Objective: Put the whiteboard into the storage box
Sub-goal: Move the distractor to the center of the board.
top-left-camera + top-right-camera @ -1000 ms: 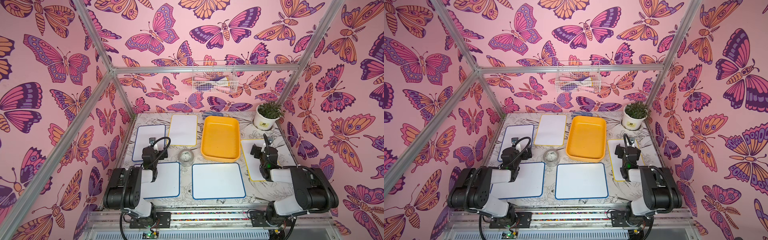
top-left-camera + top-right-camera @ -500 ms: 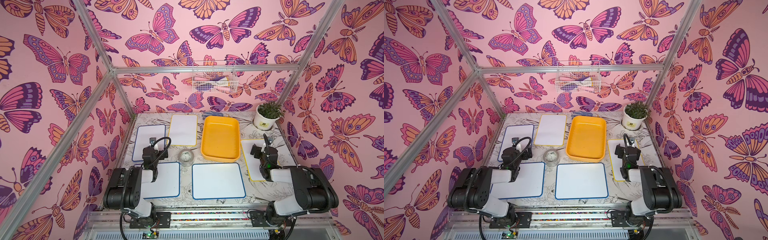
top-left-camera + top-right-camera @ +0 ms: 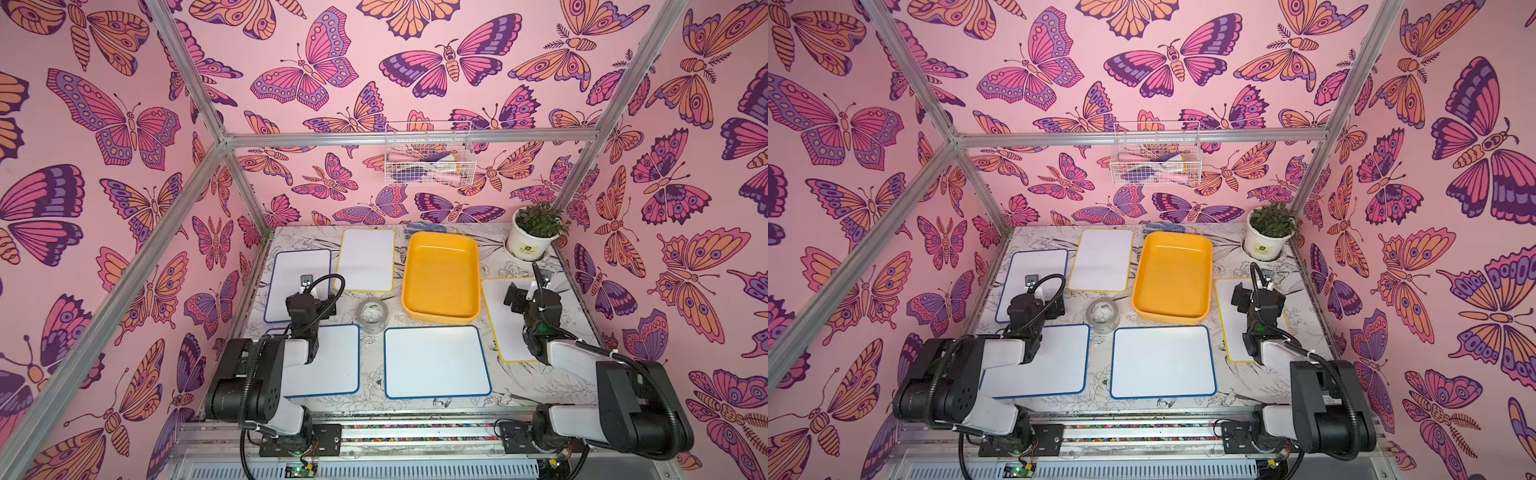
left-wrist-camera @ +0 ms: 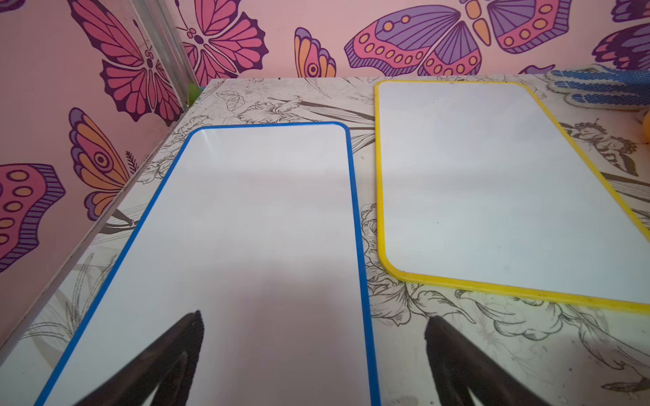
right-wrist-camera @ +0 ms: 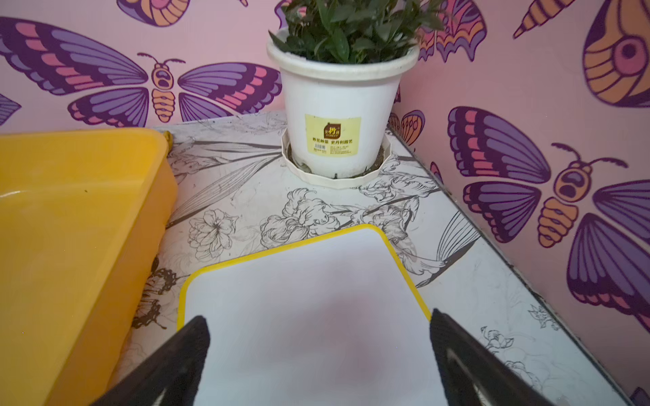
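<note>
Both left gripper (image 4: 313, 316) and right gripper (image 5: 318, 316) hover, the left unmoved and the right slightly raised, fingers spread and empty, the right arm (image 3: 577, 361) hiding part of the yellow-rimmed whiteboard (image 3: 505, 332) beneath.

Both top views hang high over the robot's base side, tilted down toward the back wall. They're far enough out to catch the whole table (image 3: 523, 386) and both arms, and it's basically the same shot nudged sideways. The left wrist cam sits low and close over the table, facing the back-left corner, with a blue-edged whiteboard (image 4: 253, 228) and a far yellow-edged whiteboard (image 4: 492, 182) filling it. The right wrist cam is just as low, facing the back-right corner: potted plant (image 5: 337, 98), storage box (image 5: 154, 204) wall, right-side yellow-edged whiteboard (image 5: 309, 316). All of those show in both top views too.
</note>
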